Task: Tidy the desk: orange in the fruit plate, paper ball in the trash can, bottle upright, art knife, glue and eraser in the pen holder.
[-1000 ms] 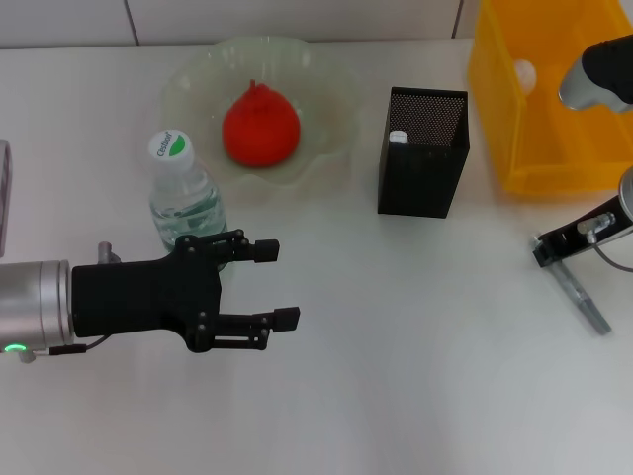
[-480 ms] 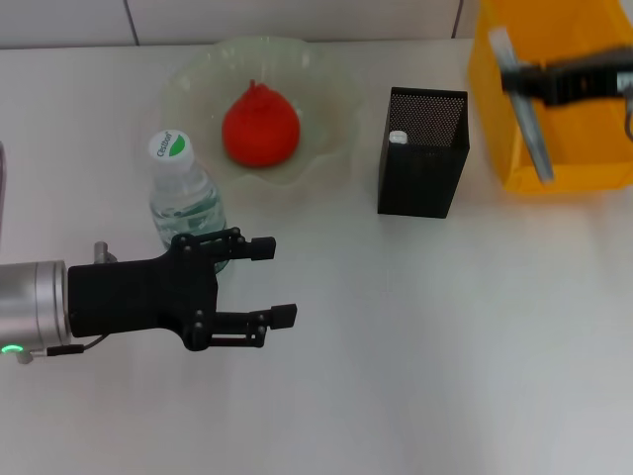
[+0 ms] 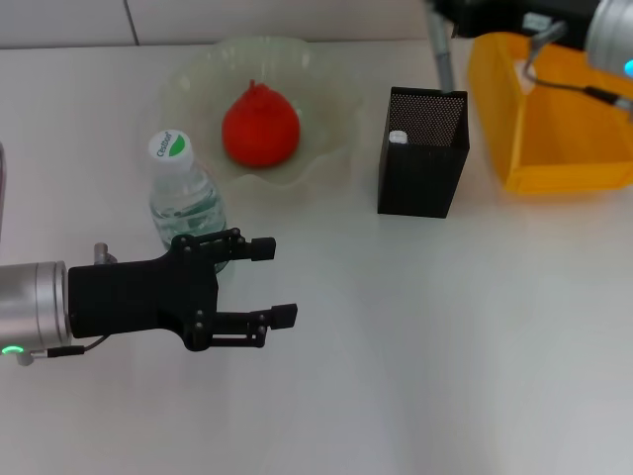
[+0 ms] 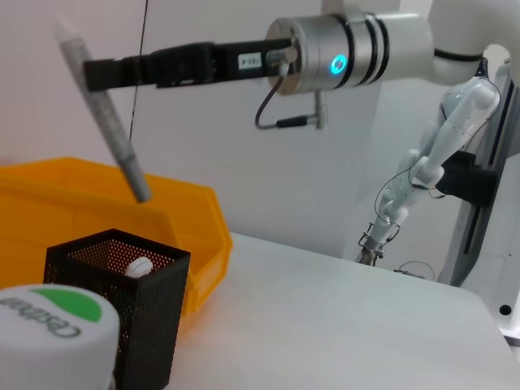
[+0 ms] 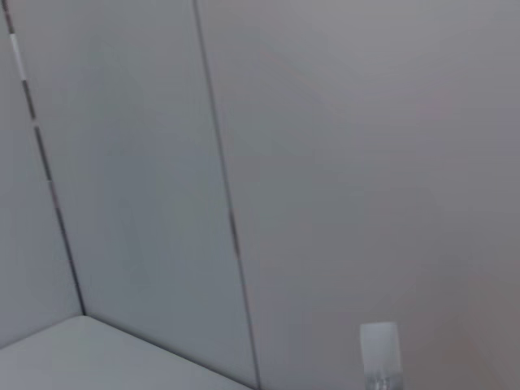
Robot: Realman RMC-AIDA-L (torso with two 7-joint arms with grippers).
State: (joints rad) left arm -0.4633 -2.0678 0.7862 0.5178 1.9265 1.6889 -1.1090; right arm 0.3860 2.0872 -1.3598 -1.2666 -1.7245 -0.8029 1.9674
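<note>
Grey glue (image 4: 104, 114) hangs tilted in the right end effector (image 4: 101, 73), clamped near its upper end, its lower tip in the air above the black mesh holder (image 3: 423, 151) and not yet inside. In the head view the stick (image 3: 442, 49) shows just above the holder's back rim, with the right end effector (image 3: 445, 15) at the top edge of the picture. A white-tipped item (image 3: 398, 138) already stands inside the holder. Just beside the holder on the right sits the yellow bin (image 3: 554, 119). The right wrist view shows mostly a wall.

The left end effector (image 3: 277, 282) hovers low over the white counter (image 3: 415, 346) on the robot's left, its fingers (image 3: 262, 248) spread wide and holding nothing. Close behind it the bottle (image 3: 183, 193) stands upright, its white cap (image 4: 53, 329) filling a corner of the left wrist view. Behind the bottle, the orange (image 3: 260, 125) rests in the pale-green plate (image 3: 326, 89), well apart from the holder.
</note>
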